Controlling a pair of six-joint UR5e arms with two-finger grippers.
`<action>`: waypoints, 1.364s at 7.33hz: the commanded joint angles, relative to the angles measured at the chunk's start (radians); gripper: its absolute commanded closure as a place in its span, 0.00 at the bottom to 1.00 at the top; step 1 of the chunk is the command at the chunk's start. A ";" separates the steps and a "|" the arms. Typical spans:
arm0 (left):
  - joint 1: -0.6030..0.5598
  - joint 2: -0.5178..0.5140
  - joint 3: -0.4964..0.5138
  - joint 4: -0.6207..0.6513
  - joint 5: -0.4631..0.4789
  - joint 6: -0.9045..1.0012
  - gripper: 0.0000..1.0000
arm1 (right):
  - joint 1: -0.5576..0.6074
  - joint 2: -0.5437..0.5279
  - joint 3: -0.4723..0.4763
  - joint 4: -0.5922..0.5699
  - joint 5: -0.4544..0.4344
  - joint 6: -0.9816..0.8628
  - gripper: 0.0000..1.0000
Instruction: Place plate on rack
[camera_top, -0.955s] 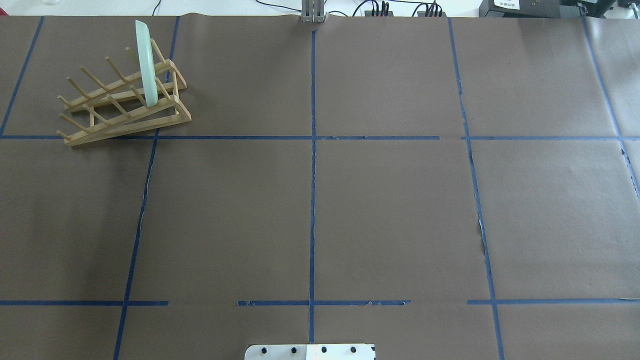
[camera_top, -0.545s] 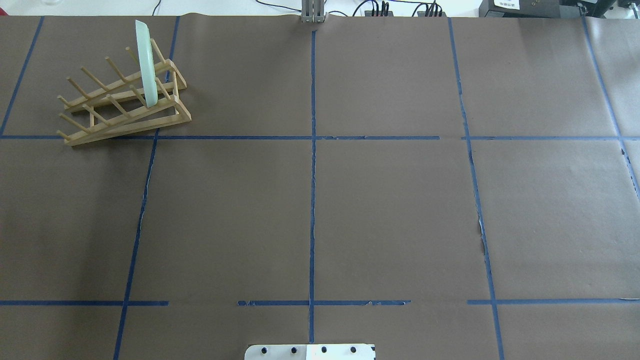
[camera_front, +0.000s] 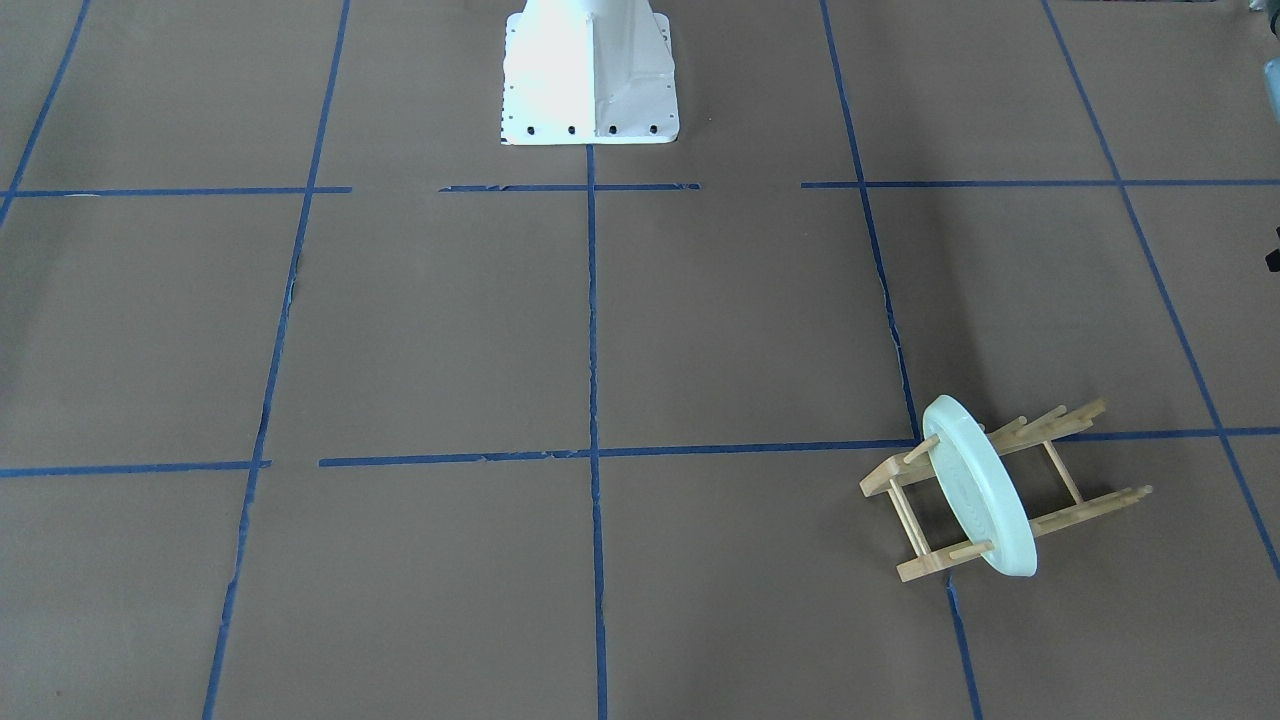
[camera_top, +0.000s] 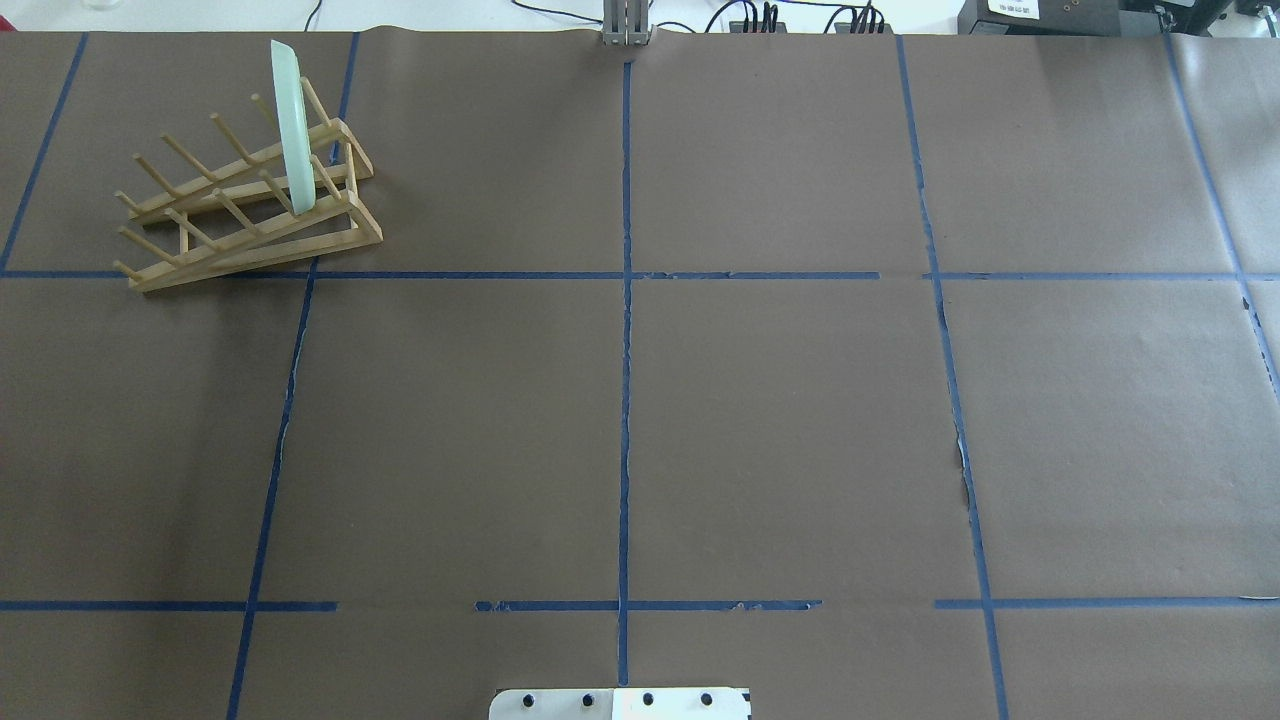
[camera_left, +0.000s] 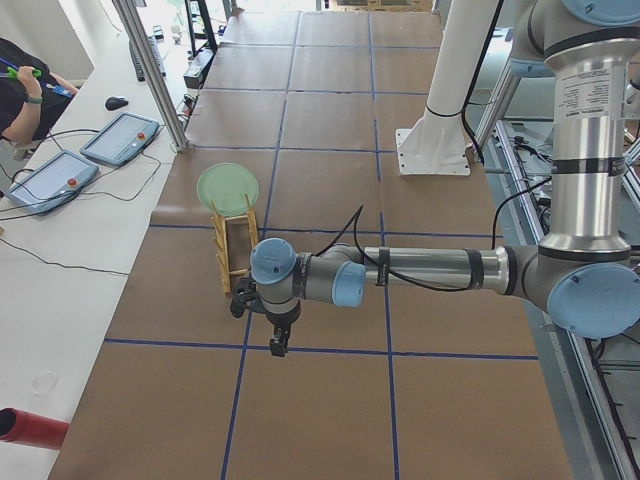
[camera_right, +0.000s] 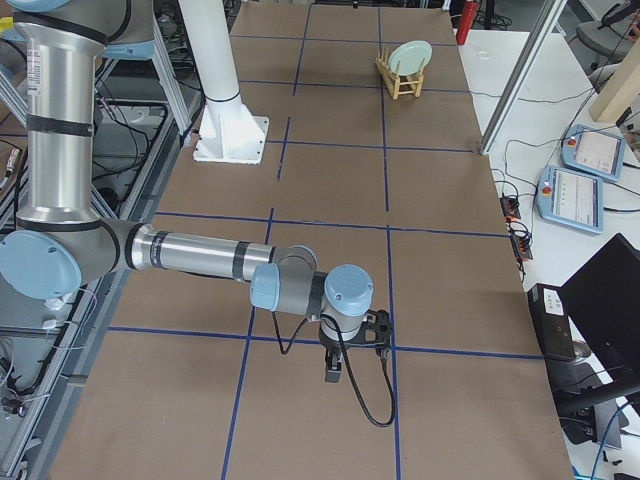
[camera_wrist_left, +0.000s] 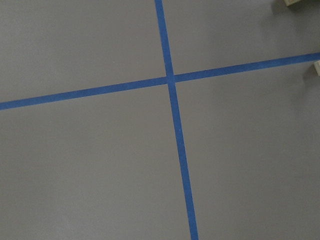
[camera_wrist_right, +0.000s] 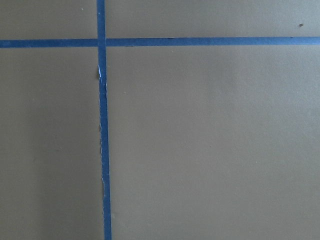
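The pale mint-green plate (camera_top: 290, 130) stands on edge between the pegs of the light-wood rack (camera_top: 250, 245), at the far left of the table. Both also show in the front view, the plate (camera_front: 985, 495) upright across the rack's (camera_front: 1090, 505) two rails. In the exterior left view my left gripper (camera_left: 280, 345) hangs just in front of the rack (camera_left: 225, 255) and apart from the plate (camera_left: 227, 187); I cannot tell whether it is open or shut. My right gripper (camera_right: 335, 370) is far from the rack (camera_right: 400, 85), low over the table; I cannot tell its state.
Brown paper with blue tape lines (camera_top: 625, 400) covers the table. The white robot base (camera_front: 590, 90) stands at the near middle edge. Teach pendants (camera_left: 120, 138) and a red cylinder (camera_left: 30, 425) lie on the side bench. Two rack corners (camera_wrist_left: 316, 67) show in the left wrist view.
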 joint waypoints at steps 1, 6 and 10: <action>-0.050 -0.006 -0.026 0.076 0.001 0.091 0.00 | 0.000 0.000 0.001 0.000 0.000 0.000 0.00; -0.110 -0.006 -0.032 0.078 0.001 0.129 0.00 | 0.000 0.000 0.001 0.000 0.000 0.000 0.00; -0.106 -0.005 -0.023 0.117 0.001 0.125 0.00 | 0.000 0.000 0.001 0.000 0.000 -0.001 0.00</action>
